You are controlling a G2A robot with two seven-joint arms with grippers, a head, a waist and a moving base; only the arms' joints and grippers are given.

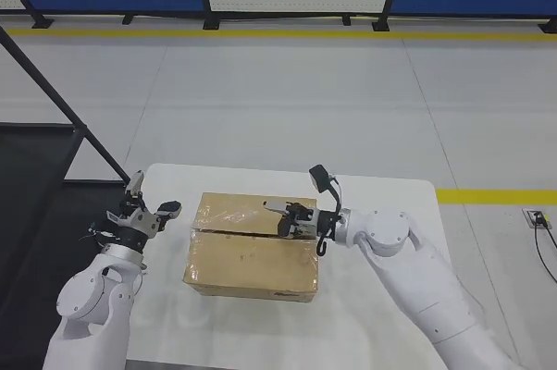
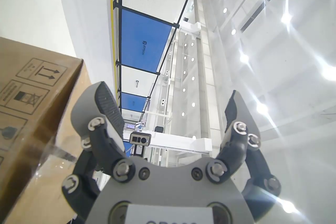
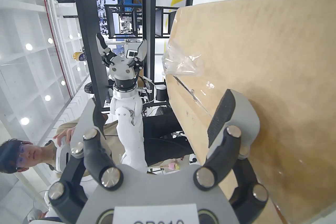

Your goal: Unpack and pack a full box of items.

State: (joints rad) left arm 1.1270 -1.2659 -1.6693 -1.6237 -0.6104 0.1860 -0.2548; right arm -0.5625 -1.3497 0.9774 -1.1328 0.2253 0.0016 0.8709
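Box: we have a brown cardboard box [image 1: 251, 245] sitting in the middle of the white table [image 1: 389, 203], its two top flaps down and meeting in a seam that runs left to right.
Tape: a strip of clear plastic tape [image 3: 183, 62] lies along that seam, and it is crumpled and puckered at the left end of the box top.
Right arm: the right gripper [image 1: 280, 215] comes in from the right and sits over the far right part of the box top, right by the seam.
Right jaws: they are spread wide with nothing between them. In the right wrist view one ribbed black pad [image 3: 221, 114] lies close over the cardboard, and we cannot tell whether it touches.
Left arm: the left gripper [image 1: 152, 196] is off to the left of the box, near its far left corner and apart from it, with its tips aimed upward and away.
Left jaws: they are wide apart too and hold nothing. In the left wrist view the box's side panel, with its black handling symbols, sits just beside one finger [image 2: 105, 104].
Surroundings: a black metal frame [image 1: 38, 83] slants across the floor left of the table, and a yellow floor line [image 1: 505, 196] runs off to the right.
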